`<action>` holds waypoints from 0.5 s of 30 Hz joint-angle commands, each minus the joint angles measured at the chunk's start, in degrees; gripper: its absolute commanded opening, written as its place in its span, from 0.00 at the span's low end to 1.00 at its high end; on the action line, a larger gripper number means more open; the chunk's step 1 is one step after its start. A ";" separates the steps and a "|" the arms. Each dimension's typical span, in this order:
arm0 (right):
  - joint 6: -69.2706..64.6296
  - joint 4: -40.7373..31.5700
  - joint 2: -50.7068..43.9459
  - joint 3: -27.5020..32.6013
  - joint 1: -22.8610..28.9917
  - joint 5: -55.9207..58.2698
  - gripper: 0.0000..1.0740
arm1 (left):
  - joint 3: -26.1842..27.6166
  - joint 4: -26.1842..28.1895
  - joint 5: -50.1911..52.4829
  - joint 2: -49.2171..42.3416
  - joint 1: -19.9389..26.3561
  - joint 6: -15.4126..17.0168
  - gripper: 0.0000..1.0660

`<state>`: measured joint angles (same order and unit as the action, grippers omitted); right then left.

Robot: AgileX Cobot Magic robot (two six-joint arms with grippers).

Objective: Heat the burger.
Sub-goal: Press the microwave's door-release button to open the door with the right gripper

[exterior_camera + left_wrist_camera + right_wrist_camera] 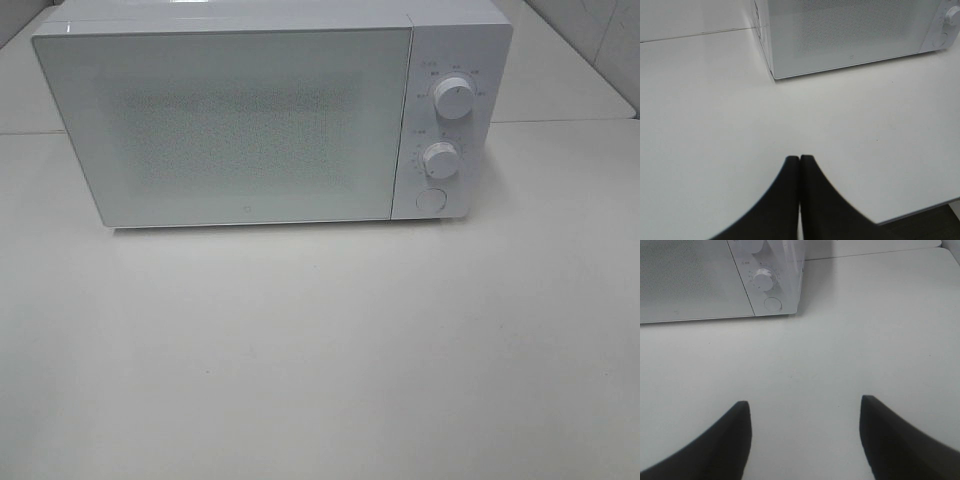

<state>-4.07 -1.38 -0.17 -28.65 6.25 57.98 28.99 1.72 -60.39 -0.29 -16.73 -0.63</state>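
The burger is out of view in every frame. A white microwave [250, 120] stands at the back of the white table [320, 350] with its door shut; it has two round knobs [455, 98] and a round button [431, 200] on its right panel. It also shows in the left wrist view [850, 35] and the right wrist view [715, 280]. My left gripper [799, 159] is shut and empty over the bare table, in front of the microwave's left corner. My right gripper [805, 407] is open and empty over the table, in front of the knob panel. Neither gripper shows in the exterior high view.
The tabletop stretches wide in front of the microwave. A table seam [560, 122] runs behind it on the right. The table's near edge [920, 212] shows by my left gripper.
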 commanded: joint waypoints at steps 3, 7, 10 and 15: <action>0.97 0.00 -1.60 0.11 -0.29 -0.52 0.55 | -0.11 -0.23 0.74 -1.20 0.23 -0.11 0.00; 0.97 0.00 -1.60 0.11 -0.29 -0.63 0.55 | -0.11 -0.23 0.74 -1.20 0.23 -0.11 0.00; 0.97 0.00 -0.92 0.11 -0.29 -0.69 0.55 | -0.11 -0.23 0.74 -1.20 0.23 -0.11 0.00; 1.03 0.23 5.21 -1.43 -0.29 -4.41 0.55 | -0.11 -0.23 0.74 -1.20 0.23 -0.11 0.00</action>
<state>-4.07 -1.38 2.58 -29.05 6.25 57.35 28.99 1.72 -60.39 -0.29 -16.73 -0.63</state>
